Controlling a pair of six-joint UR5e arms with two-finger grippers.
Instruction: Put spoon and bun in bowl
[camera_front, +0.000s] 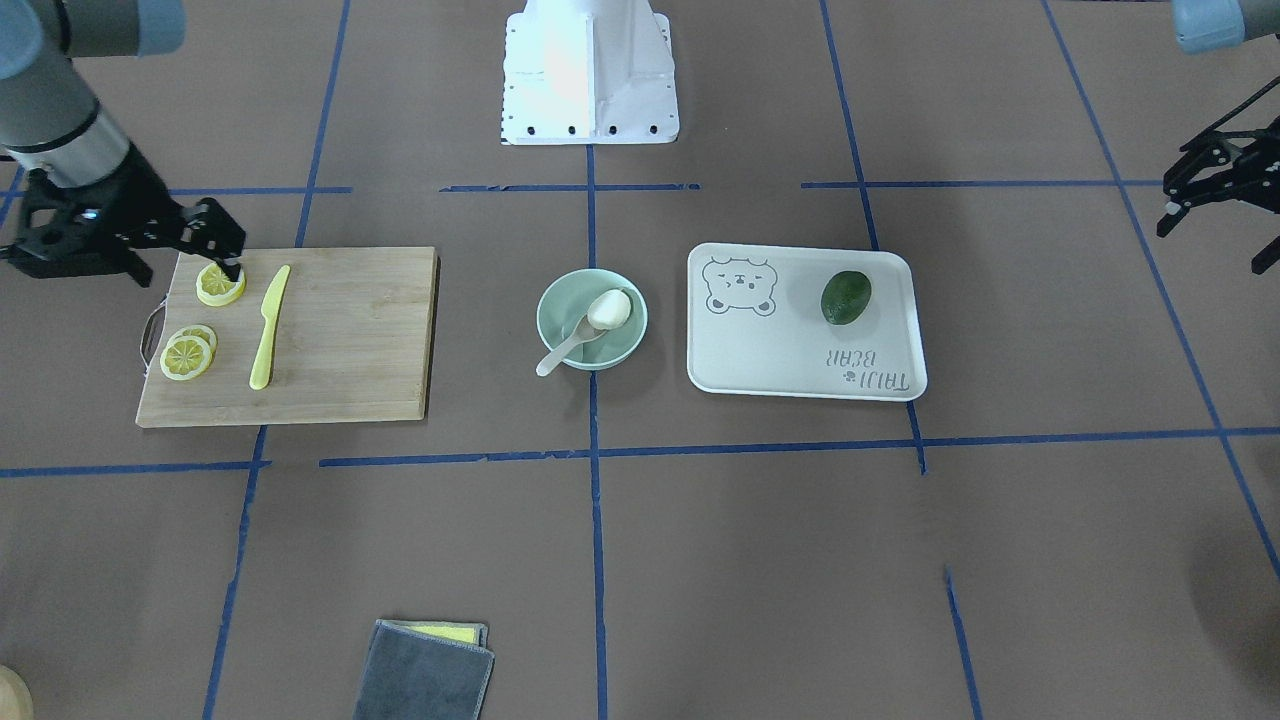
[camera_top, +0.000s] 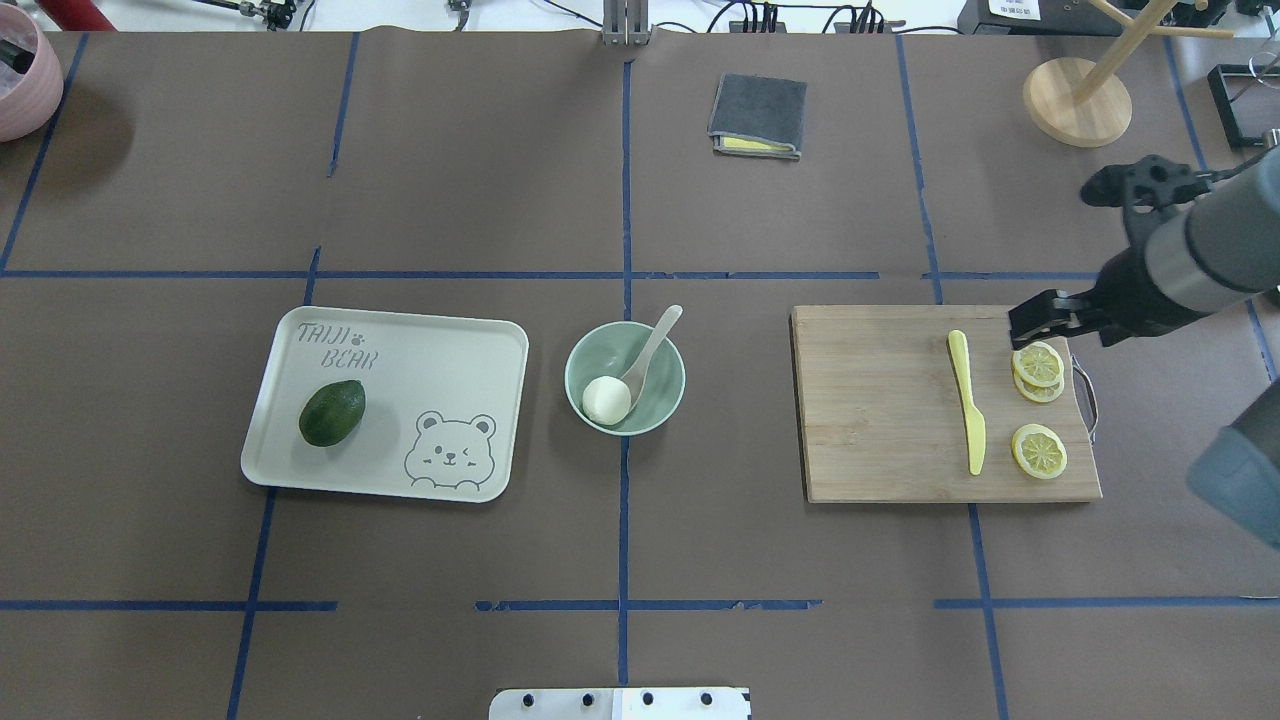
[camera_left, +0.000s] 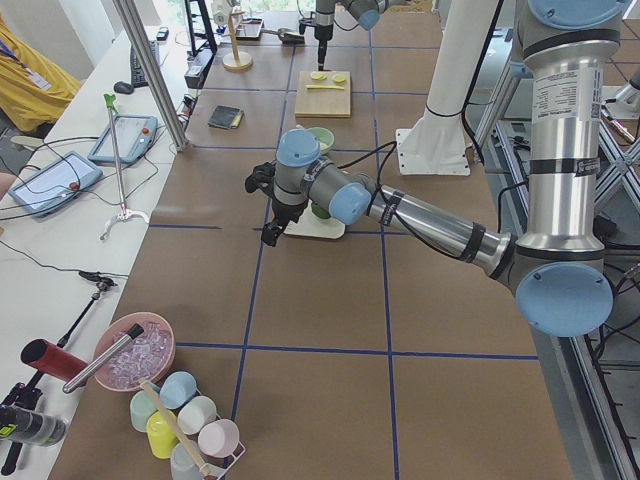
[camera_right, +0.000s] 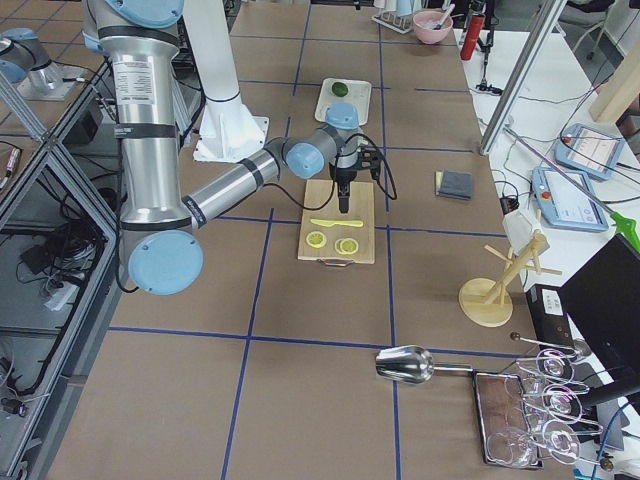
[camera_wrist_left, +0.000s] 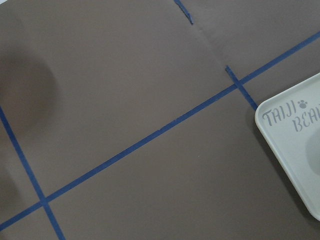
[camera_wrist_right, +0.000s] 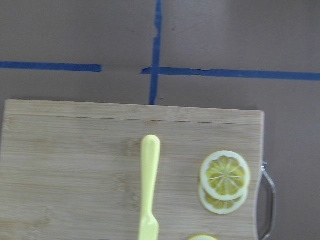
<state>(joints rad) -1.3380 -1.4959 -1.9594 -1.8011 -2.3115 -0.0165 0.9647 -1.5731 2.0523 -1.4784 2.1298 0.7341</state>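
The pale mint-green bowl (camera_front: 560, 300) (camera_top: 668, 395) stands at the table's middle. The white bun (camera_front: 610, 310) (camera_top: 606, 400) lies inside it. The cream spoon (camera_front: 562, 349) (camera_top: 655, 340) rests in the bowl with its scoop beside the bun and its handle out over the rim. My right gripper (camera_front: 228, 262) (camera_top: 1022, 325) hangs over the far corner of the wooden cutting board, by the lemon slices, looks open and holds nothing. My left gripper (camera_front: 1165, 208) is off to the side past the tray, looks open and is empty.
A cream bear-printed tray (camera_front: 790, 350) (camera_top: 420, 345) holds a dark green avocado (camera_top: 332, 412). The cutting board (camera_top: 880, 410) carries a yellow plastic knife (camera_top: 967, 410) and lemon slices (camera_top: 1038, 365). A folded grey cloth (camera_top: 758, 115) and a wooden stand (camera_top: 1077, 100) lie at the table's far side.
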